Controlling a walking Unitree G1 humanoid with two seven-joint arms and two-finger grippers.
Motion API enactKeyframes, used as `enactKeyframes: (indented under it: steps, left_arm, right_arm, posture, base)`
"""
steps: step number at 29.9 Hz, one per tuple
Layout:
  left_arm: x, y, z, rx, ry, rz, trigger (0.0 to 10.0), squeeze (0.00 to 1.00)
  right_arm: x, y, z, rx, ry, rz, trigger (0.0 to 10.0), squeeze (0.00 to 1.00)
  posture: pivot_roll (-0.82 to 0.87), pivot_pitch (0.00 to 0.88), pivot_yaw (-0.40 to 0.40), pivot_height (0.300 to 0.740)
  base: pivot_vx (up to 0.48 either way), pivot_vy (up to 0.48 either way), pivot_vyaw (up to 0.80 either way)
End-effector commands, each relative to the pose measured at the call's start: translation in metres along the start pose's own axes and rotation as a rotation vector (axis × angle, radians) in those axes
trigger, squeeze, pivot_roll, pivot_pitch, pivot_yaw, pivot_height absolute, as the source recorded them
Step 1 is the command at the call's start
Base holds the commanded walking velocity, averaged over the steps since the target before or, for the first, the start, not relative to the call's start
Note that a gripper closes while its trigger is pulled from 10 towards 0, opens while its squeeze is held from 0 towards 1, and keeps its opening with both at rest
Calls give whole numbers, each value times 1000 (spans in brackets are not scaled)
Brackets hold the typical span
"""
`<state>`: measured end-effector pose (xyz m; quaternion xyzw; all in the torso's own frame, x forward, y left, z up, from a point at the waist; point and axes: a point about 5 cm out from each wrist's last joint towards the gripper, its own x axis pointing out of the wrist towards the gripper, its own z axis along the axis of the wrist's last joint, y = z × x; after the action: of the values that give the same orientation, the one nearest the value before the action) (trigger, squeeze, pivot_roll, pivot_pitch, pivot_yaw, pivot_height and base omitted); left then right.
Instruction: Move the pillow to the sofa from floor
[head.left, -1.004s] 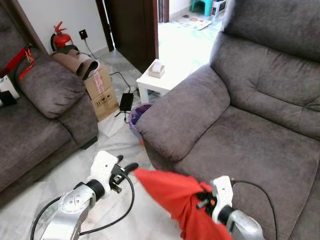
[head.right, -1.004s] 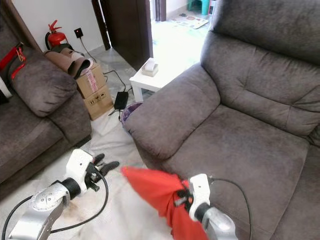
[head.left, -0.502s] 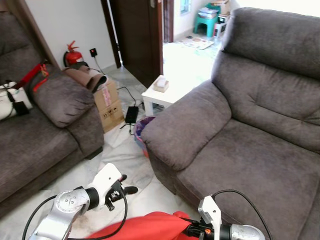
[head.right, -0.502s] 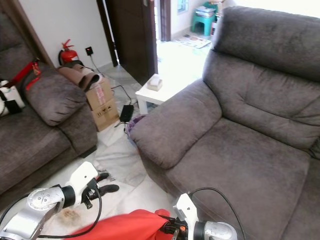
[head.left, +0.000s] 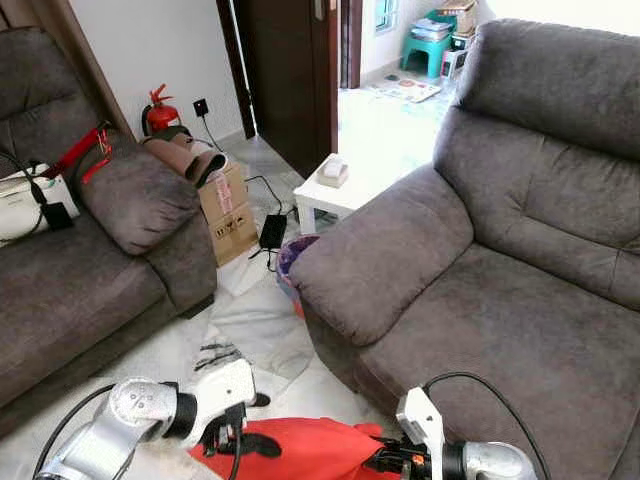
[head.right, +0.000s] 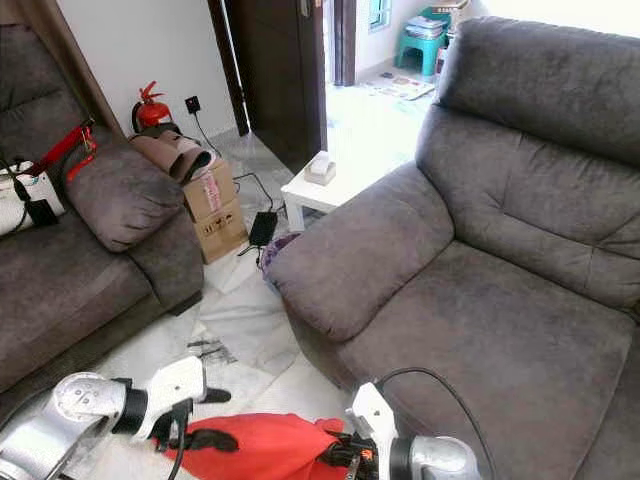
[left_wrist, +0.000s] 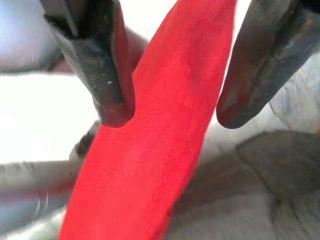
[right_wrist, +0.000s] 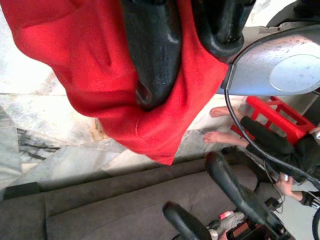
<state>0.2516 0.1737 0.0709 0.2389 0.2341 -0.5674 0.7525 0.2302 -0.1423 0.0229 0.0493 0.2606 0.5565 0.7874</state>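
While we look down across the room, a grey sofa sits at the far left with a white bag and a red strap on it. Beyond its arm stand a red fire extinguisher against the wall and a cardboard box with a brown roll on top. A black power adapter lies on the marble floor just right of the box, and a small white counter carrying a tissue box stands by the dark doorway.

Near us, our left tool is low over the floor with its fingers set apart on either side of the red pillow's edge; they straddle the cloth with a gap showing on one side, so it is spread rather than clamped. The red pillow hangs between our two arms, above the floor and just in front of the big sofa on the right, not yet on its seat. Our right tool is closed tight on the pillow's right end, its fingers pinching the bunched fabric.

In the right wrist view a person's bare feet rest on the floor beside a red stool.
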Motion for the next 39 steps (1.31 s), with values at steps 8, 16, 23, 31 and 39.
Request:
enactKeyframes:
  steps: [8,16,23,31,39]
  left_arm:
    - [-4,1,-12,94,106,-58,10000,1000]
    - [1,-1,-23,124,169,-88,10000,1000]
    - [7,8,-35,225,235,27,10000,0]
    - [11,-10,-62,186,286,-54,10000,0]
    - [10,-14,-74,178,317,-63,10000,0]
  right_arm:
    - [7,3,29,-102,-56,74,10000,0]
    - [11,2,35,-126,-44,85,10000,0]
    - [11,3,41,-151,-49,97,10000,0]
    - [10,5,53,-202,-52,111,10000,0]
    - [12,10,73,-263,-83,157,10000,0]
  posture:
    - [61,88,86,740]
    - [65,89,83,740]
    - [62,89,86,740]
    - [59,91,87,740]
    - [69,88,84,740]
  base:
    - [0,0,0]
    - [0,0,0]
    - [0,0,0]
    - [0,0,0]
    - [0,0,0]
